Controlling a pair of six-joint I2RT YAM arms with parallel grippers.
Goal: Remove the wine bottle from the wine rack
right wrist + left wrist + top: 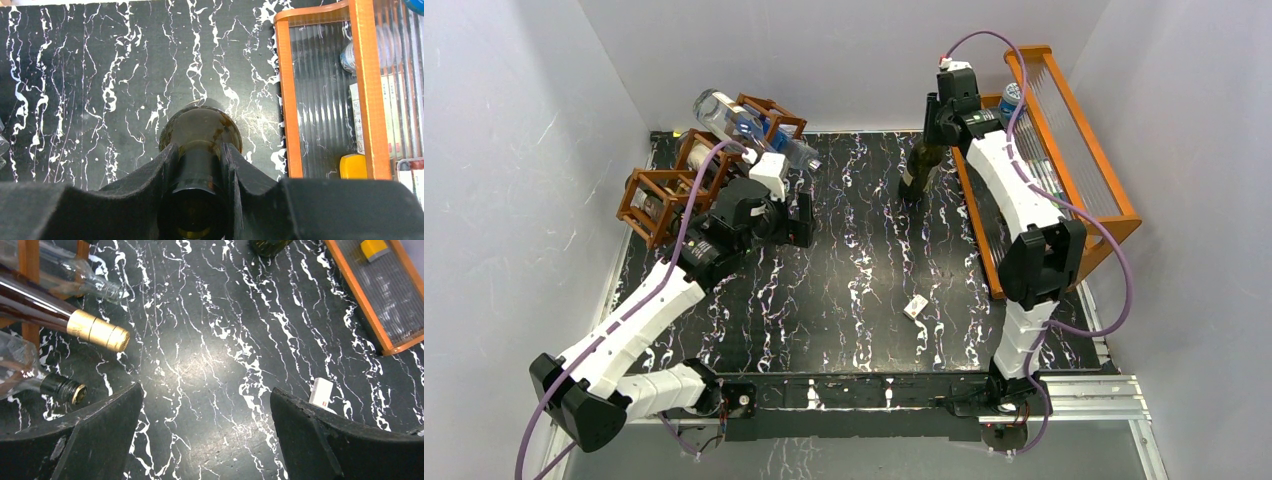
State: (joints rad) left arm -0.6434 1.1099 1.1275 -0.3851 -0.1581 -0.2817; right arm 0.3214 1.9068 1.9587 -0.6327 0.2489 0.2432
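Observation:
The dark green wine bottle [919, 168] stands upright on the black marbled table, to the left of the orange shelf. My right gripper [932, 135] is shut on its neck; the right wrist view shows both fingers [167, 165] pressed against the neck, above the bottle's shoulder [200, 125]. The dark reddish-brown wine rack [662, 195] stands at the far left and holds other bottles, including a clear one [729, 118]. My left gripper [801, 220] is open and empty beside the rack. In its wrist view [205, 390] a gold-capped bottle neck [97, 332] points out of the rack [31, 260].
The orange wooden shelf [1079, 150] with ribbed clear panels lies along the right side, holding small items. A small white box [915, 307] lies mid-table, also in the left wrist view [321, 391]. A clear bottle with a dark cap [62, 387] lies low in the rack. White walls enclose the table.

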